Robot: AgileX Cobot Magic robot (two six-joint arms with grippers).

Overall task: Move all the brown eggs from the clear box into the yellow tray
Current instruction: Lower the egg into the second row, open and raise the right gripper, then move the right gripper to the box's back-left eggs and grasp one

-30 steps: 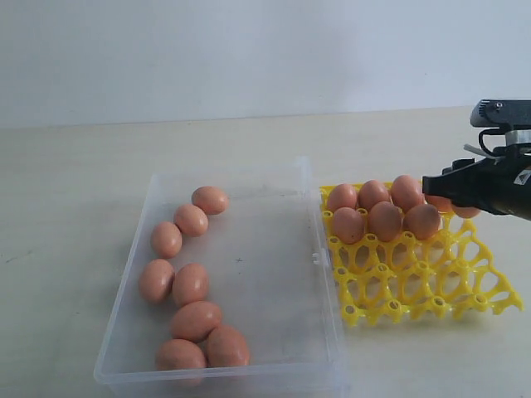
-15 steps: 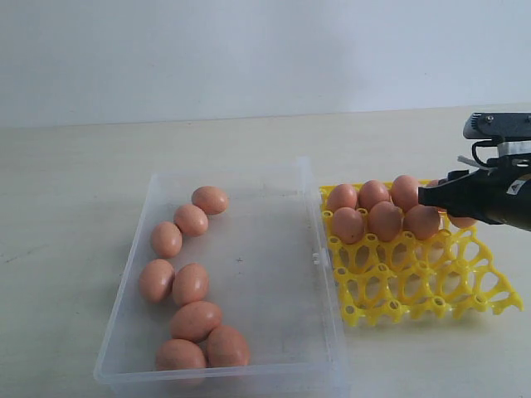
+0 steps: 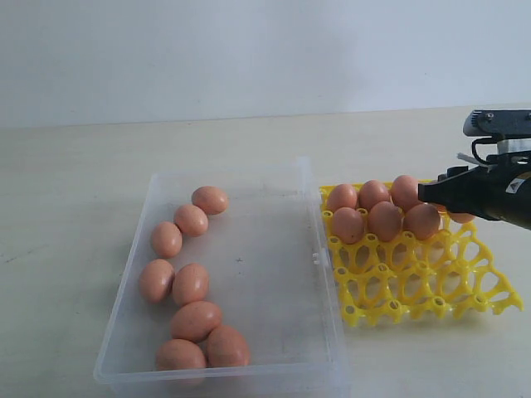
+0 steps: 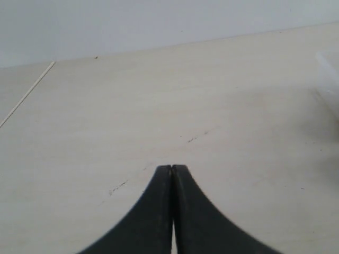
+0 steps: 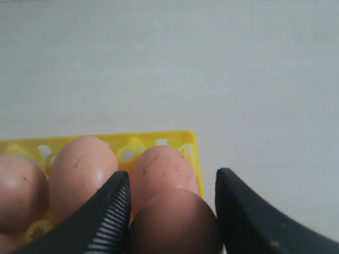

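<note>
Lab-like test bench.
I work on a plain pale table (image 3: 75, 166), a blank white wall (image 3: 249, 50) beyond.

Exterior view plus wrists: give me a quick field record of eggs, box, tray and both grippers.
box: clear, eight eggs along its left side
tray: yellow, right of box; back two rows hold eggs, six in plain view, at least one more partly behind the gripper; front two rows empty
right gripper: above tray's far right, closed on held egg
left gripper: shut, empty, over bare table
left to move: the eight in the box
</note>
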